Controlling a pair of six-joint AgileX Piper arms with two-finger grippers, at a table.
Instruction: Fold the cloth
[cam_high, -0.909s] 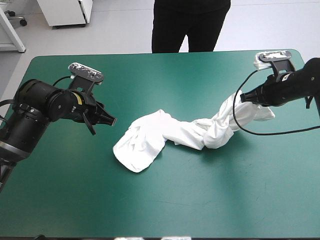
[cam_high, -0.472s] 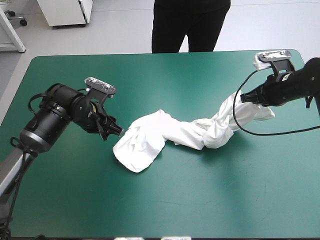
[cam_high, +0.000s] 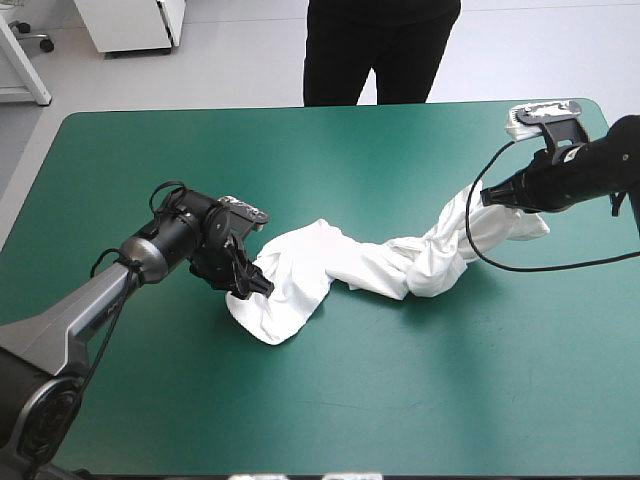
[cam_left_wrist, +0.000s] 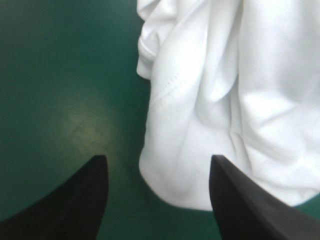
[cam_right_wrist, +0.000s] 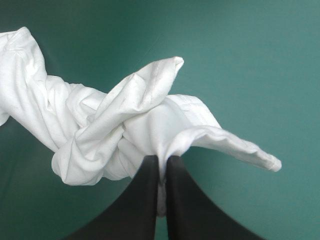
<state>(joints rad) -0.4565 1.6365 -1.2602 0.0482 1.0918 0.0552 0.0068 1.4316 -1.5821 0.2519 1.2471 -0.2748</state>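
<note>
The white T-shirt (cam_high: 340, 265) lies twisted in a long rope across the middle of the teal-green table. Its right end is lifted off the cover, with my right gripper (cam_high: 484, 195) shut on it; the right wrist view shows the cloth (cam_right_wrist: 125, 125) pinched between the black fingers (cam_right_wrist: 145, 200) of that gripper (cam_right_wrist: 161, 165). My left gripper (cam_high: 255, 290) is down at the shirt's left end. Seen from the left wrist, it (cam_left_wrist: 157, 165) stands open, with the rounded edge of the cloth (cam_left_wrist: 210, 100) just ahead and partly between the fingers (cam_left_wrist: 235, 195).
A black cable loops from the right wrist over the table at right (cam_high: 540, 265). Bare teal-green cover (cam_high: 400, 400) spreads along the front and across the far left.
My left arm has stretched forward and down, bringing its gripper from left of the shirt onto its left end. The right gripper and the lifted cloth have stayed put.
</note>
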